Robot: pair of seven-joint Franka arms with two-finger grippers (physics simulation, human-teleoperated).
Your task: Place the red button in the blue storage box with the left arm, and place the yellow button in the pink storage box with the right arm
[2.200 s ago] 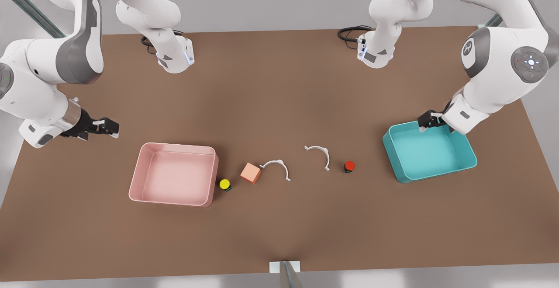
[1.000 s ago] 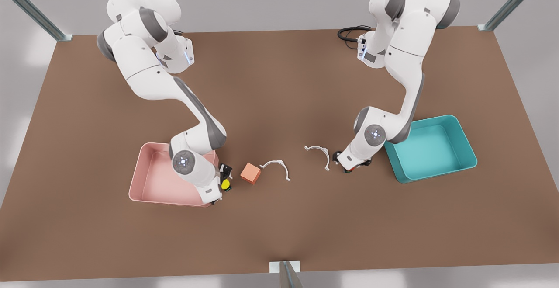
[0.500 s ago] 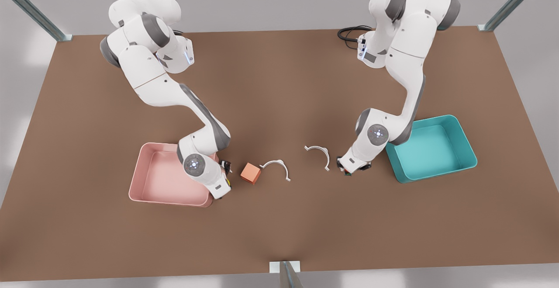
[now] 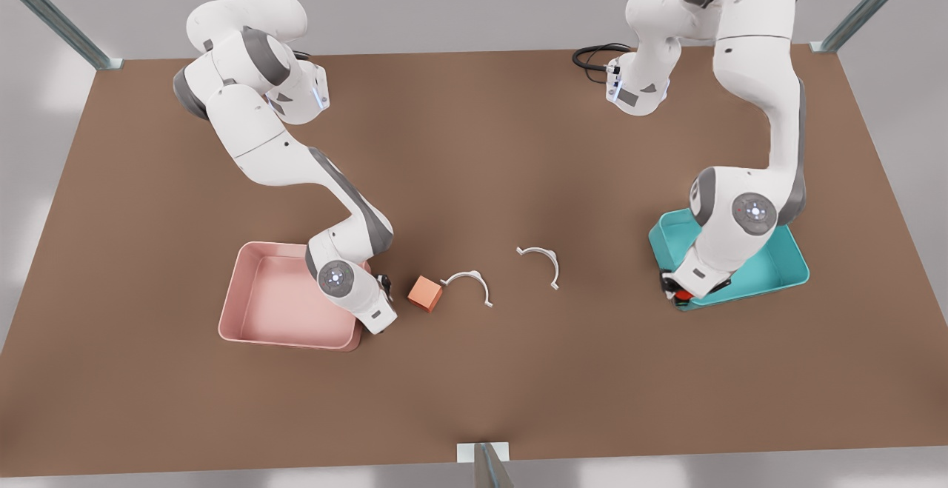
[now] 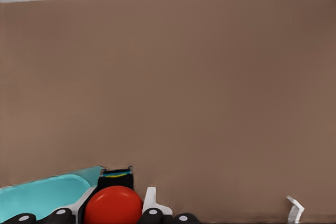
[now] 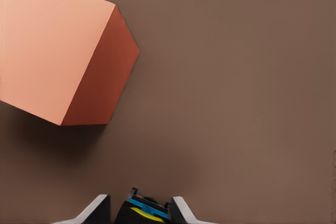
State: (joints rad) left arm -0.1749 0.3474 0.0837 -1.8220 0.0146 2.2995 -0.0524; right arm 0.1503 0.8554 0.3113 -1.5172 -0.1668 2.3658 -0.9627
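Note:
In the left wrist view the red button (image 5: pixel 113 205) sits between the white fingers (image 5: pixel 150 202) of my left gripper (image 5: pixel 116 209), which is shut on it. In the front view this gripper (image 4: pixel 675 292) hangs over the near corner of the blue storage box (image 4: pixel 778 260), on the front view's right, and the box rim (image 5: pixel 47 192) lies just beside the button. My right gripper (image 6: pixel 140 209) is shut on the yellow button (image 6: pixel 144 212). The right arm's hand (image 4: pixel 364 303) covers that button beside the pink storage box (image 4: pixel 259 303).
A salmon-orange cube (image 4: pixel 425 293) stands just past the right gripper, and it looms large (image 6: pixel 58 51) in the right wrist view. Two white curved clips (image 4: pixel 468 284) (image 4: pixel 544 262) lie on the brown table between the arms.
My left gripper has carried the red button from its spot by the clip across to the blue box's near corner. The right arm has shifted slightly and now hides the yellow button.

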